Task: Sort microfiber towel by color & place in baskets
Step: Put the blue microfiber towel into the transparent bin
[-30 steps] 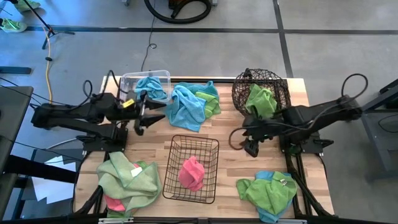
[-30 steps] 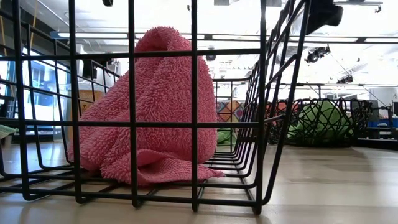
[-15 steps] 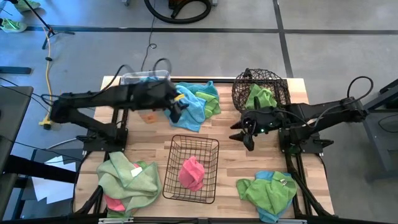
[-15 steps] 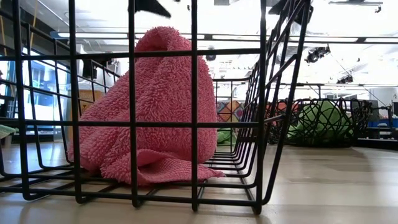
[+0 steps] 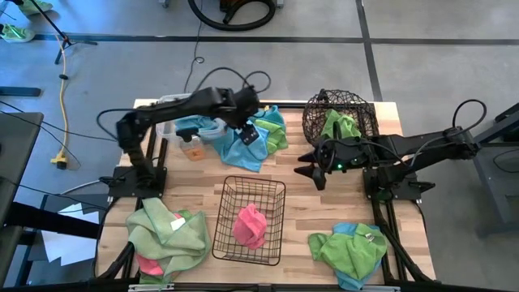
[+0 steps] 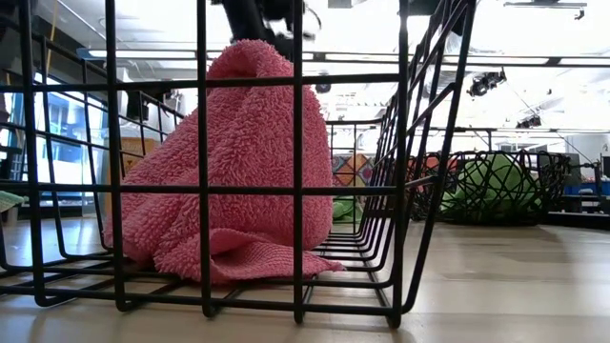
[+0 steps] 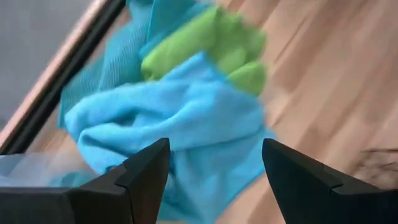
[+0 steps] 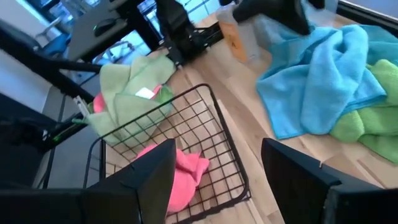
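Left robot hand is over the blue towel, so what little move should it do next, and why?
Probably lower straight down onto the light blue towel. The left gripper hovers open above that heap at the table's far edge, holding nothing, with the blue cloth right between its fingers in the wrist view. The clear bin beside it already holds a blue towel, so grabbing this one fits the sorting.

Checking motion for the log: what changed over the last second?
Left claw swung from beside the clear bin across to above the blue towel, open and empty. Right claw eased toward table centre, open. Towels and baskets unmoved; pink towel stays in the wire basket.
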Controlling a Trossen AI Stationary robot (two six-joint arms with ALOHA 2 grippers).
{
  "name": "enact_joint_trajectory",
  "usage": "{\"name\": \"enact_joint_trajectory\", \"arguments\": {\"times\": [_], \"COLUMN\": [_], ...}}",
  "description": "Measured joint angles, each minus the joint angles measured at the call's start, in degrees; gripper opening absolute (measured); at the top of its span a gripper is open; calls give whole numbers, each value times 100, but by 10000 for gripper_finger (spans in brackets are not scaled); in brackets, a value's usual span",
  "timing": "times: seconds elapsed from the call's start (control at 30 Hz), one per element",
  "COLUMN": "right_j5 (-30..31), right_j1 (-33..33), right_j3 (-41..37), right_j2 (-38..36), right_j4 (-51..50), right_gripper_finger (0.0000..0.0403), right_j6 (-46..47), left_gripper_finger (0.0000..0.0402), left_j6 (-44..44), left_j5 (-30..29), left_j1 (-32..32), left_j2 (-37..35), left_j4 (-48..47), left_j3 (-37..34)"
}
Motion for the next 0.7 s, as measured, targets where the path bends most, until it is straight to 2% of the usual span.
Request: {"name": "enact_joint_trajectory", "arguments": {"times": [0.3,0.47,0.7], "right_j5": [460,771,813], "right_j1": [6,4,4], "right_j3": [0,2,4], "right_j2": [1,4,4], "right_j4": [21,127,283], "right_gripper_finger": [232,232,232], "right_j6": [195,198,187], "left_gripper_finger": [243,243,243], "left_j6": [553,813,1089], "left_j5": [-93,-341,-490], "left_j1": [274,385,419], "left_j2": [1101,1437,1673], "left_j4": [-356,-318,-188], "left_j3": [1,1,-1]}}
